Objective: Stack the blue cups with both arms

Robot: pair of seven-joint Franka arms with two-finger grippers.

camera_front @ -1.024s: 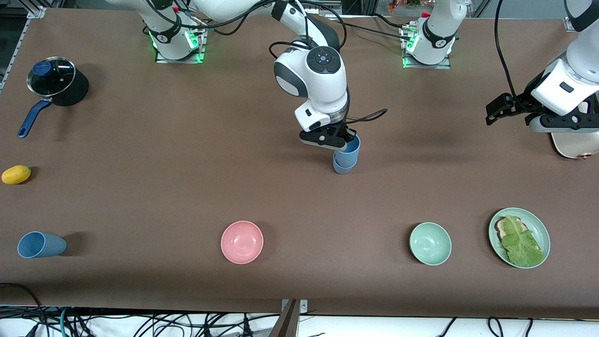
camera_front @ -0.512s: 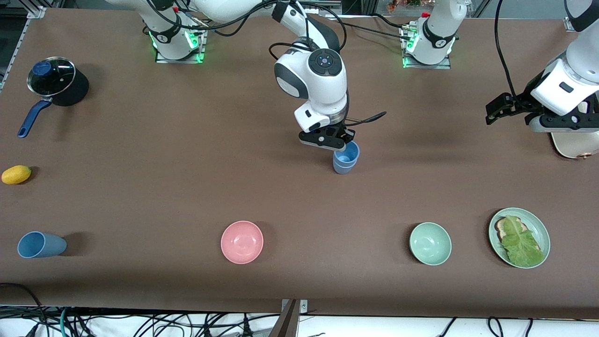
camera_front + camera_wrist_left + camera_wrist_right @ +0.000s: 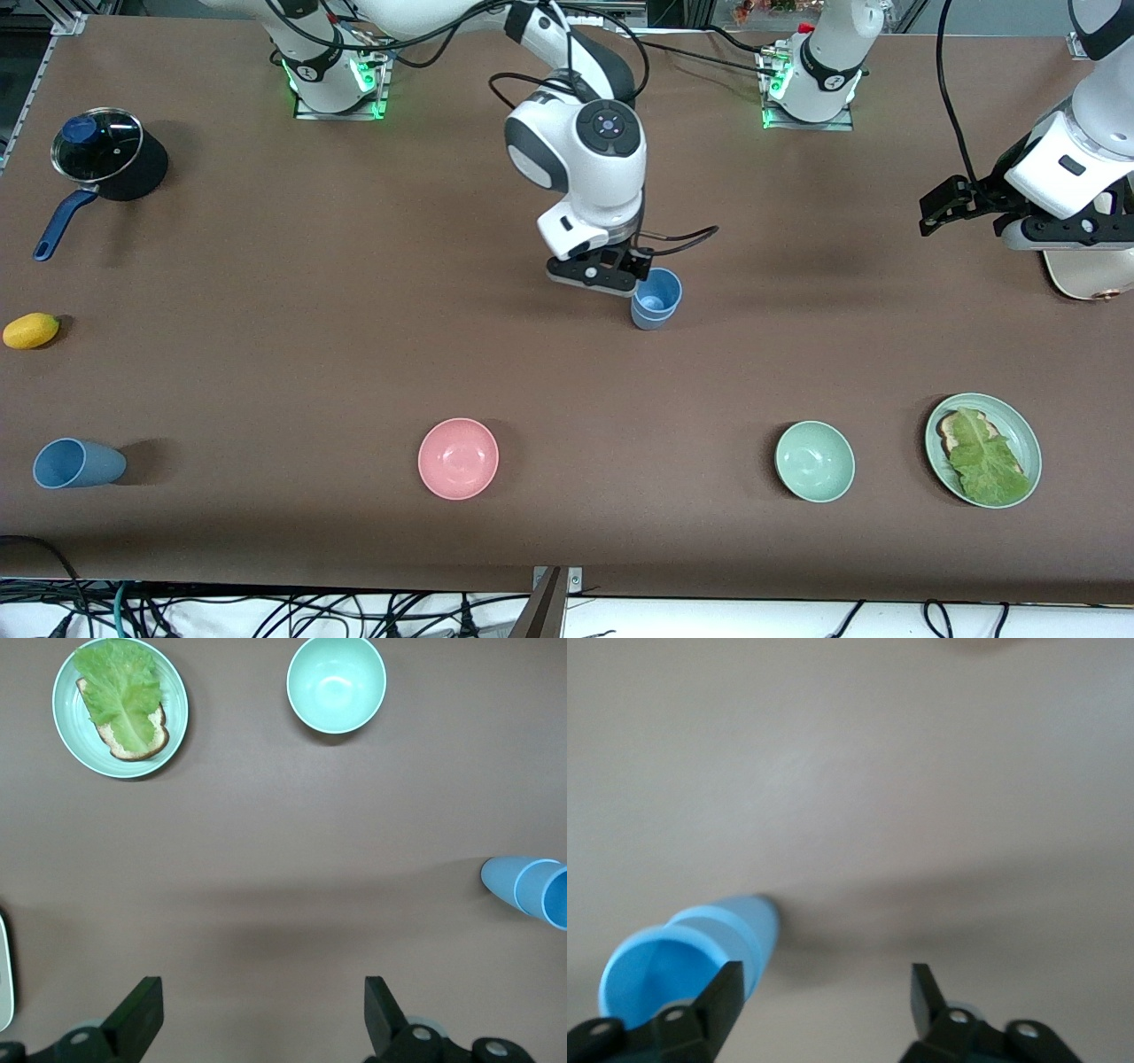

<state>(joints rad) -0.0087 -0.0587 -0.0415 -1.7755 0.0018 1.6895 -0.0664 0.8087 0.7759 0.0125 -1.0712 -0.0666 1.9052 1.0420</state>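
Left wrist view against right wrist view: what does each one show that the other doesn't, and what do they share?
Only the left wrist view shows the green bowl, the plate with bread and lettuce, and the open left gripper. Only the right wrist view shows the open right gripper, beside the cups and not holding them. Both show the stacked blue cups and the brown table.

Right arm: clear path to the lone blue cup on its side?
Probably yes. The right gripper is open beside the stacked cups, and bare table lies between it and the tipped blue cup. Whether it reaches that corner is unclear.
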